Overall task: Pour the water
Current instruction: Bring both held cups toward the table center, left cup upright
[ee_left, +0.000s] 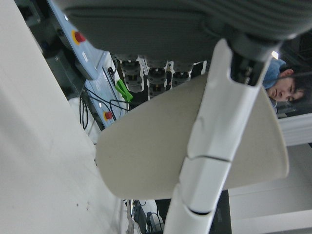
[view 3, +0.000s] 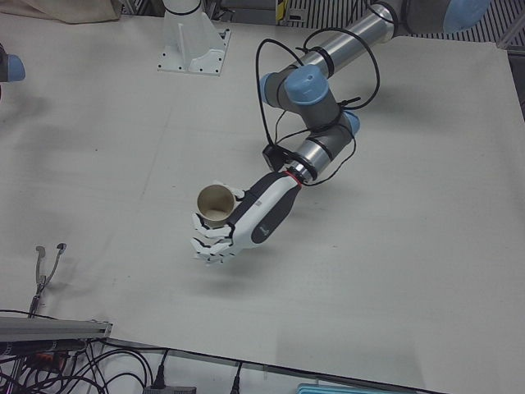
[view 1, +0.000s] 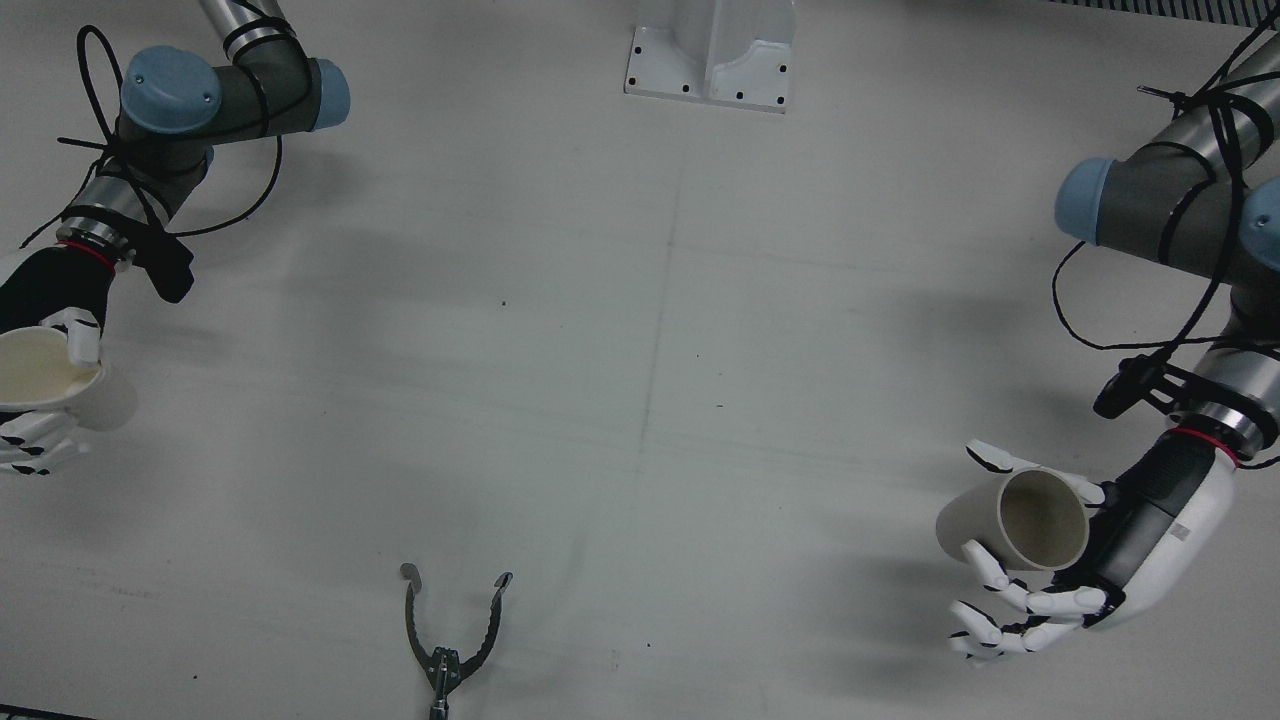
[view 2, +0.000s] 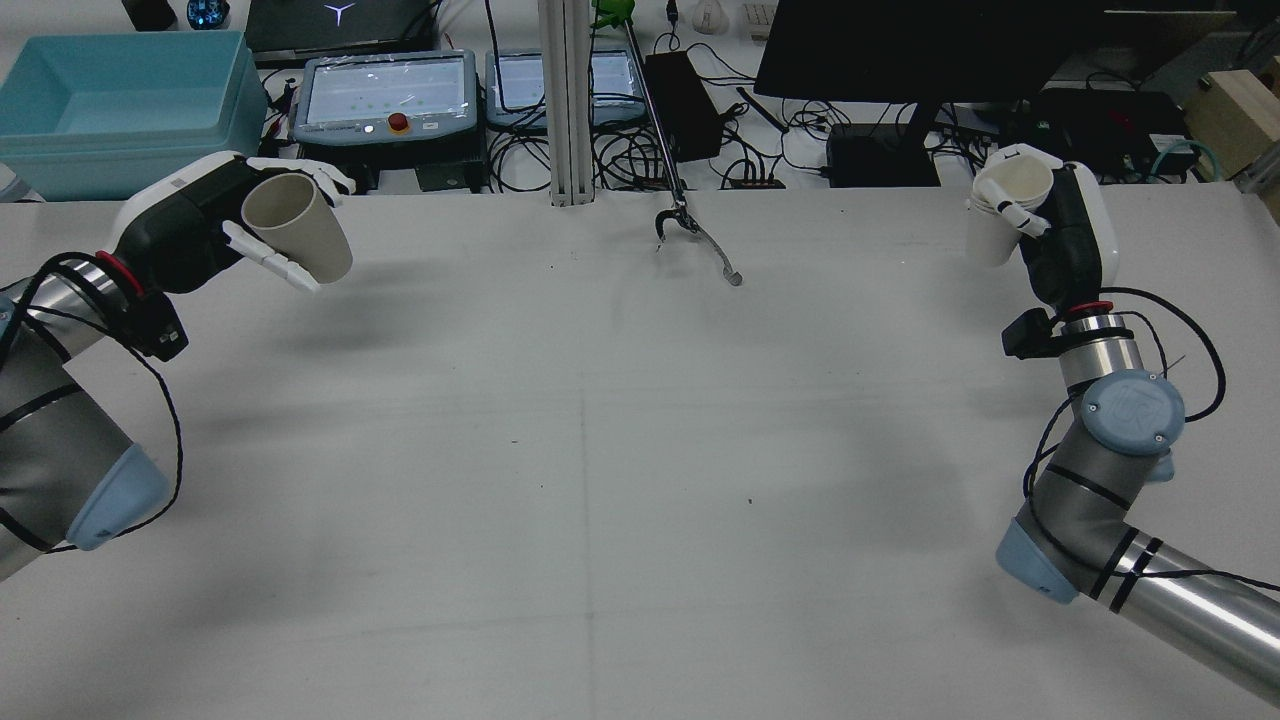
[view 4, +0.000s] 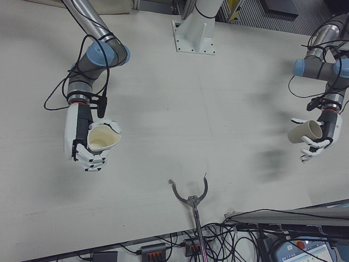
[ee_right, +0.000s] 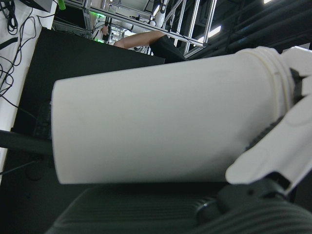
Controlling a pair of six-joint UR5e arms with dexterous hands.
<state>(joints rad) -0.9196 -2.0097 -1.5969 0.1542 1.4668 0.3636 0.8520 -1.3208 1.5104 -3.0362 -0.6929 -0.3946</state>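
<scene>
The right hand (view 1: 40,330) is cut off by the side of the front view, so only part of it shows there. Its fingers (view 4: 90,158) are wrapped around a white cup (view 4: 103,137). This cup is held up off the table (view 1: 640,400), close to upright. You cannot tell if there is water inside it.

The left hand (view 1: 1120,560) is far away on the other side of the table. Its fingers (view 1: 1000,580) are wrapped around a tan cup (view 1: 1020,520). This cup is close to upright, tilted a little, and its open mouth points up toward the front camera. It looks empty inside. It is also up in the air, above the table.

In the two hand views the cups fill less than half the picture, so much of the room can be seen there.

A pair of metal tongs (view 1: 450,640) lies near the front edge of the table, between the two hands and well apart from both. The tongs are open. Their handle runs off the bottom of the front view.

A white pedestal (view 1: 712,55) stands at the far middle of the table. Behind the table, in the rear view, there is a blue bin (view 2: 120,105).
</scene>
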